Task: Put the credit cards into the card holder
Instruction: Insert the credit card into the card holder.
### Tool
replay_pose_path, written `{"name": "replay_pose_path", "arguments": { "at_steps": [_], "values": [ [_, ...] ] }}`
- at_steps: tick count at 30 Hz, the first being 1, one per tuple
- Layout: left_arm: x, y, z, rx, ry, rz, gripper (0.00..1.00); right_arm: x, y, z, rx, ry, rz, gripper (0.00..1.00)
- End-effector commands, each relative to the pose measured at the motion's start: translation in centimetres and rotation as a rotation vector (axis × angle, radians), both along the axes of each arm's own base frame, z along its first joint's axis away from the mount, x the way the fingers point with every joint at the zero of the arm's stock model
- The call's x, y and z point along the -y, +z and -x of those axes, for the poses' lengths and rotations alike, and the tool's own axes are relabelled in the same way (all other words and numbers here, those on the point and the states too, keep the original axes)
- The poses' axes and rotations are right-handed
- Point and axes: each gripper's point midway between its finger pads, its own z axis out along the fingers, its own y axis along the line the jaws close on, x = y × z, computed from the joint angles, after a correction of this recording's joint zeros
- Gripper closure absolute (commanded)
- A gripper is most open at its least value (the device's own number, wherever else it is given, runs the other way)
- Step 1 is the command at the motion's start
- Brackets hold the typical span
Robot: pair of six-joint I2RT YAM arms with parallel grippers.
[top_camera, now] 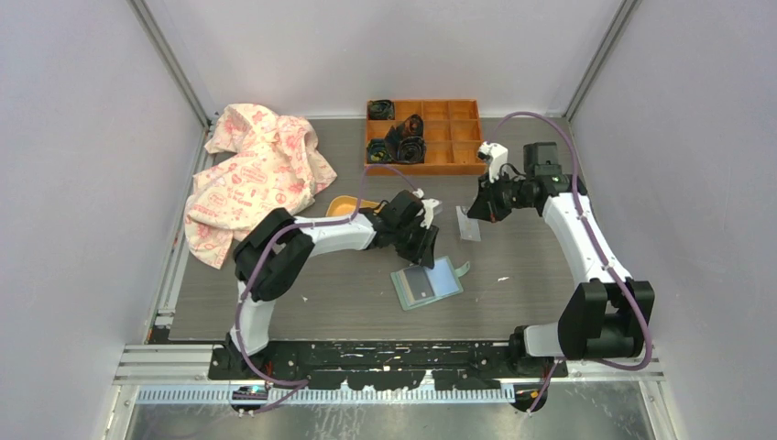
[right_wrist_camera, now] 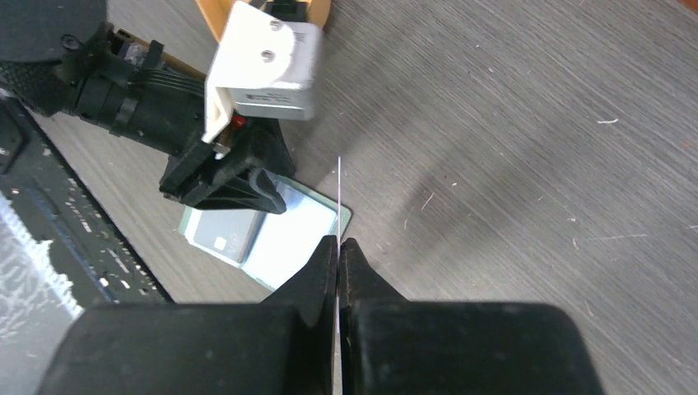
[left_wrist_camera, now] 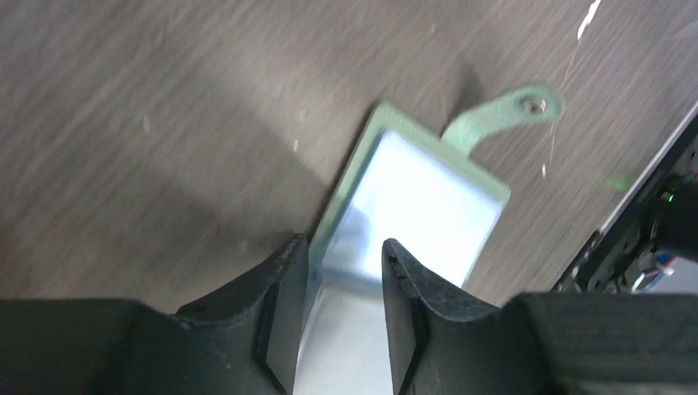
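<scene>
The mint-green card holder [top_camera: 427, 281] lies open on the table, with a dark grey card [top_camera: 414, 284] in its left sleeve. My left gripper [top_camera: 426, 246] is open and hangs just over the holder's far edge. In the left wrist view the holder [left_wrist_camera: 428, 193] lies below the spread fingers [left_wrist_camera: 284, 288], its snap tab [left_wrist_camera: 504, 115] pointing away. My right gripper [top_camera: 476, 211] is shut on a whitish card [top_camera: 468, 225] and holds it upright above the table, to the right of the holder. In the right wrist view this card [right_wrist_camera: 338, 193] shows edge-on, with the holder [right_wrist_camera: 284, 239] beyond it.
An orange compartment tray [top_camera: 449, 137] with black items stands at the back. A pink patterned cloth [top_camera: 257, 174] lies at the back left. A yellow-orange dish [top_camera: 345, 206] sits partly behind my left arm.
</scene>
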Motion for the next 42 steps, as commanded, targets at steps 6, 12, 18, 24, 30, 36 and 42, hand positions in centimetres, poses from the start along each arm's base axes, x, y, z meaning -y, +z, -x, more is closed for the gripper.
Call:
{"name": "replay_pose_path", "arguments": {
  "at_steps": [6,12,18,24,30,36,42],
  "values": [
    [-3.8,12.9,-1.1,0.397,0.163,0.275,0.59,-2.3,1.0,5.2,-0.168,0.051,-0.289,0.99],
    [-6.7,12.0,1.3,0.332,0.243,0.387,0.47,-3.0,-1.5,5.3,-0.303,0.003,-0.371,0.99],
    [-6.4,7.6,6.0,0.148,0.215,0.398,0.53,-2.8,-3.5,4.9,-0.393,-0.006,-0.349,0.99],
    [-3.9,7.7,12.1,0.567,-0.107,0.253,0.58,-2.6,-3.1,4.8,-0.378,0.002,-0.329,0.99],
    [-0.6,4.6,14.0,0.499,-0.33,0.19,0.85,-2.3,-2.4,4.7,-0.324,0.001,-0.3,0.99],
    [0.0,0.3,13.5,0.477,-0.367,0.074,0.88,-2.5,-2.5,4.8,-0.341,-0.004,-0.316,0.99],
    [-2.2,-2.0,11.2,0.481,-0.31,-0.048,0.88,-2.9,-3.2,4.8,-0.413,-0.021,-0.363,0.99]
  ]
}}
